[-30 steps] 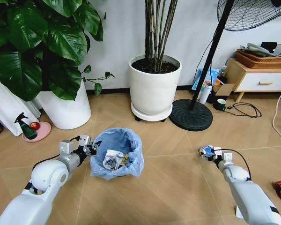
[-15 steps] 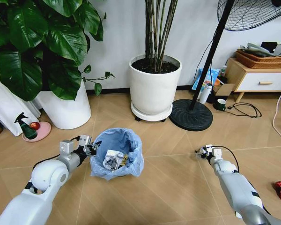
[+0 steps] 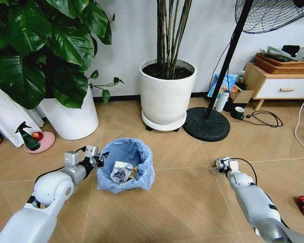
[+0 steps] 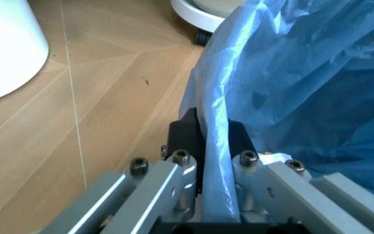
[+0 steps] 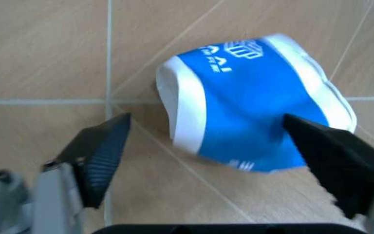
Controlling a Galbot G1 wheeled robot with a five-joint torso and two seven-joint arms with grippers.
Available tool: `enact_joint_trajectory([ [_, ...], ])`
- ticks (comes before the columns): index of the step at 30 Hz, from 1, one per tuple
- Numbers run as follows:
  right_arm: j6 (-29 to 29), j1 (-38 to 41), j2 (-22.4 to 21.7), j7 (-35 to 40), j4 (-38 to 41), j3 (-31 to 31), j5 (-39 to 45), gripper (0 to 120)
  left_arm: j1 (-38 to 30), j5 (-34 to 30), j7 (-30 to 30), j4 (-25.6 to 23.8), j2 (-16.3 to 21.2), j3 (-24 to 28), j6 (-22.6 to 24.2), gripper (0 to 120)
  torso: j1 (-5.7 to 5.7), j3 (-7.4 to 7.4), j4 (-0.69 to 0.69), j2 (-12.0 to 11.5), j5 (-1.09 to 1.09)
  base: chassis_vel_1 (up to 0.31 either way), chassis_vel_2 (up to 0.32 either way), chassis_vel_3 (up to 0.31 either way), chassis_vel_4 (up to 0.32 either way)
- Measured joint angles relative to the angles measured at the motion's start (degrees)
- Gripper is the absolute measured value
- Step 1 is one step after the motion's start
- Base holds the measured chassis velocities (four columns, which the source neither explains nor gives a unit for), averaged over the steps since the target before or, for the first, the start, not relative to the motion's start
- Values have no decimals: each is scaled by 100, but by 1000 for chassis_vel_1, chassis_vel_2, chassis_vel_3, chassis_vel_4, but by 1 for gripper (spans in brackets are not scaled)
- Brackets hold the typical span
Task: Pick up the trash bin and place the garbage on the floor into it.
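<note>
Two grippers, only the right low over floor [image 3: 192, 202]. Head view: left gripper [image 3: 97, 159] at trash bin [image 3: 125, 167] rim; right gripper [image 3: 222, 164] apart. Left wrist: fingers [image 4: 180, 141] clenched on blue liner edge. Right wrist: fingers [image 5: 102, 151] spread around blue-white paper cup; white lettering unreadable.

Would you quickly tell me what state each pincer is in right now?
Left pincer: shut on the trash bin, clamping its rim and blue liner.
Right pincer: open, fingers either side of the blue-white paper cup on the floor.
</note>
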Motion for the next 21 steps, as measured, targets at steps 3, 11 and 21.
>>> enact_joint_trajectory([
  [3, 15, 49, 0, 0, -71, -12, 0, 73, 0, 16, 25, 11, 0, 2, -9, 1, 0, 0, 0, 0, -1, 0, 0, 0, 0],
  [11, 31, 114, 3, -13, -125, -32, 11, 46, 2, 26, 63, 19, 15, 2, -20, 1, 0, 0, 0, 0, -1, 0, 0, 0, 0],
  [21, -37, 37, 60, -9, -21, 45, 32, 14, 20, 30, 86, 3, 38, -33, -33, 1, 0, 0, 0, 0, -1, 0, 0, 0, 0],
])
